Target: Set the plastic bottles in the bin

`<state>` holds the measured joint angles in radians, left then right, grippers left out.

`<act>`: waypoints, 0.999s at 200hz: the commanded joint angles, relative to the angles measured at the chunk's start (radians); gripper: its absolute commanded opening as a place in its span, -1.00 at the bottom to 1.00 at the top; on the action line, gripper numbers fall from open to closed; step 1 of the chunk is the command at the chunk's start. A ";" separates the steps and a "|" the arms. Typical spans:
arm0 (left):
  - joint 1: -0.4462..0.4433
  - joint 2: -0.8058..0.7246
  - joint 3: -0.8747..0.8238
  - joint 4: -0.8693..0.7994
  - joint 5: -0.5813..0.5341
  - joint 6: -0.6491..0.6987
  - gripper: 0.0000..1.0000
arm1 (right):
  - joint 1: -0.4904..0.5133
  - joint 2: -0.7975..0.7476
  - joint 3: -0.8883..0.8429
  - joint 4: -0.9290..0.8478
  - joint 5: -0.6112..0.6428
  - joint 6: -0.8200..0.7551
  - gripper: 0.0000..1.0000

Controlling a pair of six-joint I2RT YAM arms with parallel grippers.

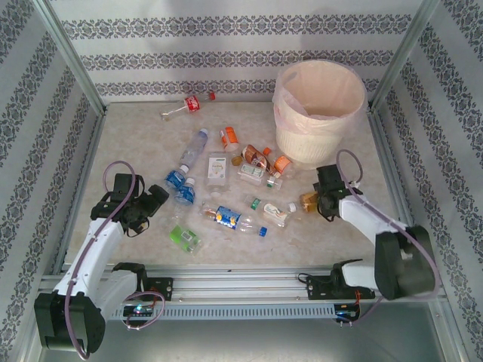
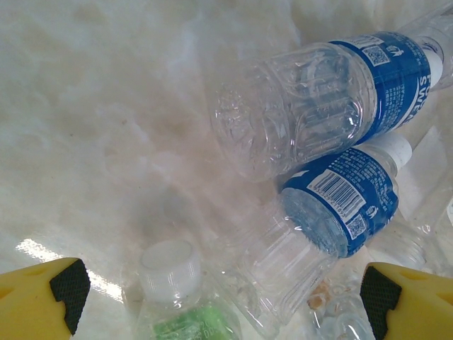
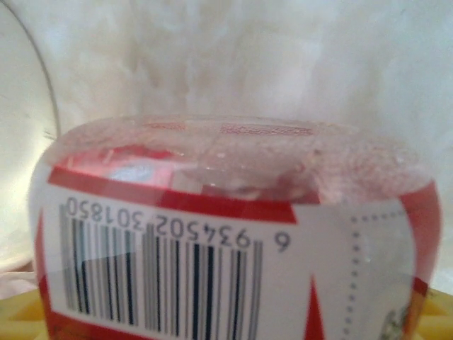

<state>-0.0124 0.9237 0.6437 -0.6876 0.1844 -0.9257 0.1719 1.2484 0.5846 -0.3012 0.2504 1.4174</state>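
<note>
Your right fingers (image 1: 323,204) are gripping a red-labelled bottle (image 3: 233,248); your left fingers (image 2: 67,287) are hanging open above blue-labelled bottles (image 2: 340,92).

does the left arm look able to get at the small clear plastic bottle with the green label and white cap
Probably yes: the left gripper is open and aimed at the green-labelled bottle, which lies just ahead between its fingers with nothing on top.

Pale marbled surface (image 1: 136,143). Cream bin (image 1: 317,143) stands far right. Plastic bottles (image 1: 226,219) scattered mid-surface, lying flat, mostly crushed. Red-label bottle (image 1: 187,106) alone nr back wall. Green-label bottle (image 1: 184,237) nr front, left of ctr.
</note>
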 commanded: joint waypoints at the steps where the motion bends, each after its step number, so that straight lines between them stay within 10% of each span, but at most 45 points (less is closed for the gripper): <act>1: -0.006 -0.016 -0.010 -0.029 0.028 -0.024 0.99 | -0.007 -0.148 -0.059 0.042 0.096 -0.098 0.10; 85: -0.015 0.009 -0.028 0.010 0.049 -0.082 0.99 | 0.020 -0.629 0.048 0.135 0.114 -0.633 0.04; 162: -0.015 0.017 -0.030 0.014 0.071 -0.081 0.99 | 0.026 -0.306 0.606 0.198 -0.179 -0.837 0.07; 200: -0.015 0.036 -0.032 0.000 0.091 -0.046 0.99 | -0.002 -0.088 0.827 0.201 -0.109 -0.857 0.08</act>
<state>-0.0143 0.9470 0.6319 -0.6846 0.2535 -0.9852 0.1867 1.0634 1.3178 -0.1184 0.1375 0.6079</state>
